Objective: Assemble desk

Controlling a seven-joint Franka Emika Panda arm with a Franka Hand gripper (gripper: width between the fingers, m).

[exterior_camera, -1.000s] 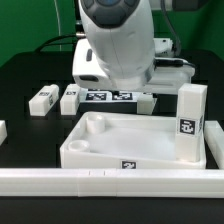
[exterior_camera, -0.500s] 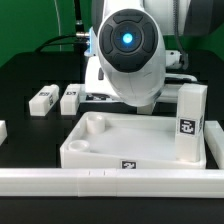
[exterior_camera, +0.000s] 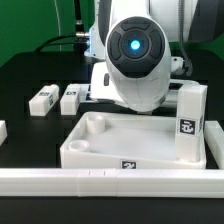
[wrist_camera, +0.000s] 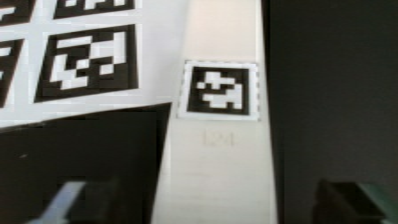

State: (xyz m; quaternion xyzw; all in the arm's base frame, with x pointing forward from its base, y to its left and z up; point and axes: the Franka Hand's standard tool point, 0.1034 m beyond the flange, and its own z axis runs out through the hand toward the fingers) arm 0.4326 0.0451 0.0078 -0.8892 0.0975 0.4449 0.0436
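The white desk top [exterior_camera: 100, 158] lies tray-like at the front, with one white leg [exterior_camera: 190, 122] standing upright in its corner at the exterior view's right. Two more legs [exterior_camera: 42, 99] [exterior_camera: 70, 98] lie on the black table at the left. A fourth leg [wrist_camera: 217, 150] with a square tag lies lengthwise between my fingers in the wrist view. My gripper [wrist_camera: 214, 205] is open, with one finger [wrist_camera: 63, 205] on each side and dark gaps between them and the leg. In the exterior view the arm's body [exterior_camera: 138, 60] hides the gripper and this leg.
The marker board [wrist_camera: 71, 50] lies beside the fourth leg, and a strip of it shows behind the tray [exterior_camera: 96, 95]. A long white rail bar [exterior_camera: 110, 180] runs along the front edge. A white piece [exterior_camera: 2, 130] sits at the far left.
The arm's wrist has turned so that its blue-lit face points at the exterior camera. It has shifted a little toward the exterior view's right and lower. The desk parts have not moved.
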